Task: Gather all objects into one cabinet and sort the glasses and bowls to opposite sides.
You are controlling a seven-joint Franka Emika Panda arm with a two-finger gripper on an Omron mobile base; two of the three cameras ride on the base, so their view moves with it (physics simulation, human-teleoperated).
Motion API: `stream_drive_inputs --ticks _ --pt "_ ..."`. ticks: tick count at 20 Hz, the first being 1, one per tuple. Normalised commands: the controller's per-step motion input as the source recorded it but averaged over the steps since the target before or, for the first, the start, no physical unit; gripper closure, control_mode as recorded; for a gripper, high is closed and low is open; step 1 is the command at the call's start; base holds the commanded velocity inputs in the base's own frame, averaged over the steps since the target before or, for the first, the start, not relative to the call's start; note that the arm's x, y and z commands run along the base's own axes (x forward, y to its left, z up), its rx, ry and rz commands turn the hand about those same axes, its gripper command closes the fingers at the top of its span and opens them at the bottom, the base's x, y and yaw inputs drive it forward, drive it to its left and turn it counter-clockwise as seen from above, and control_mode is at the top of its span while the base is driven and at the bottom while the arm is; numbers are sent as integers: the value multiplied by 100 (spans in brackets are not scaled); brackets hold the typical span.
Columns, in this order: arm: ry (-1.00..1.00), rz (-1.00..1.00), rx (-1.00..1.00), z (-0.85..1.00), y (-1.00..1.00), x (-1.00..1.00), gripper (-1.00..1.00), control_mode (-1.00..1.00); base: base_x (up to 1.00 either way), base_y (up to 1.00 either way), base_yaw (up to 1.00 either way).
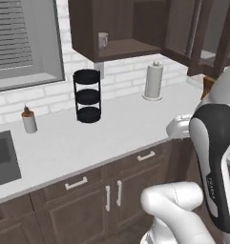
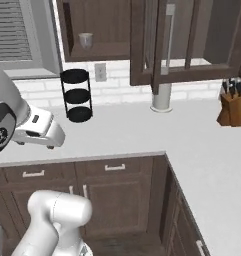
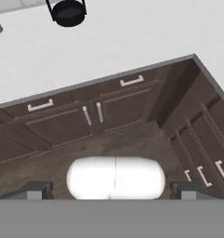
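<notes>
Left base view: mug (image 1: pixel 103 40) sat in cabinet (image 1: pixel 117 50); other pieces probably ungathered.
Jaws: spread, holding nothing.

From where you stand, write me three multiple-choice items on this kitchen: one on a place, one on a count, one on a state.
1. Where is the grey-beige handled mug?
A. on the shelf of the open dark-brown wall cabinet
B. in the sink
C. beside the knife block

2. How many tiers has the black round wire rack?
A. one
B. three
C. five

3. How does the pincer stand?
A. shut on a cup
B. shut on nothing
C. open, holding nothing

Key: 1 A, the left base view shows the mug on the cabinet shelf above the rack; 2 B, three dark trays stack one above another; 3 C, in the hand view the fingertips sit far apart with only my own white arm, floor and lower cabinet doors beyond.
</notes>
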Motion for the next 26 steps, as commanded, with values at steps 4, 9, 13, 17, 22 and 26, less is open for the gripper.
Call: stream_drive_inputs --ticks 4,9,13,17,22,26 --pt "0 0 0 0 0 0 -100 100 64 -3 24" --pt "0 0 0 0 0 0 -100 100 64 -15 27" --pt "0 0 0 0 0 0 -100 100 17 -48 21" --pt "0 0 0 0 0 0 -100 100 11 -61 23" --pt "0 0 0 0 0 0 -100 100 30 -33 17" --pt "0 0 0 0 0 0 -100 100 42 -21 13"
